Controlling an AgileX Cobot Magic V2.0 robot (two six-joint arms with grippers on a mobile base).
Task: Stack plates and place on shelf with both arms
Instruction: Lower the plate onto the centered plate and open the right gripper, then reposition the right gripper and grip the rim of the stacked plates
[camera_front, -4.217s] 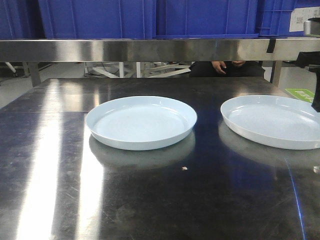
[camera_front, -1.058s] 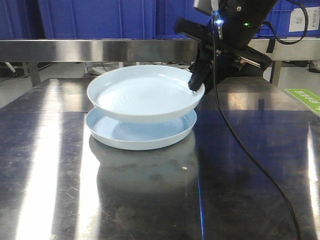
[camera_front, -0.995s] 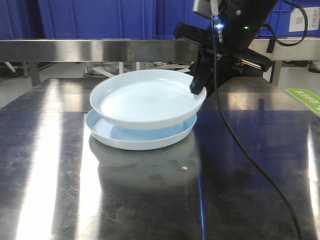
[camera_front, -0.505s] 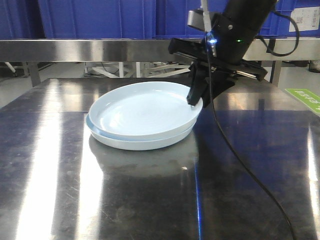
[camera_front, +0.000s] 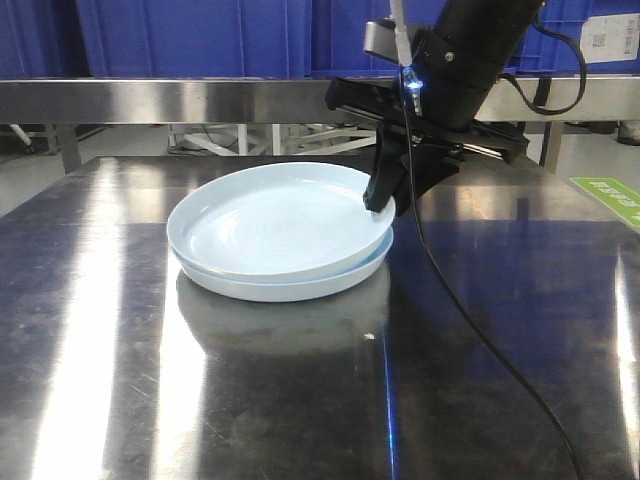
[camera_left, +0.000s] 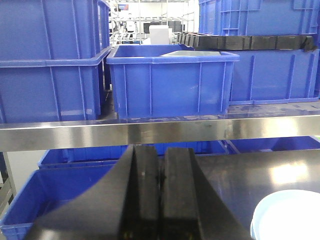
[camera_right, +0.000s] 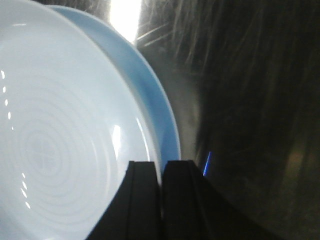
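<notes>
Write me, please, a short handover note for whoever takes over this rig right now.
Right pincer: shut on the rim of the upper plate.
Left pincer: shut, empty, facing the shelf and its blue crates.
Plates: the upper plate is held just above the lower plate on the tabletop, slightly off-centre.
Done: one plate brought over the other.
Left: set the upper plate down, release, square the stack if needed, lift it with both arms onto the shelf.

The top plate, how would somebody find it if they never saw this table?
Look at the dark, shiny steel tabletop, where two round pale blue-white plates are one above the other. The top plate is held off-centre just above the bottom plate, and only its rim is pinched by the black right gripper.
</notes>
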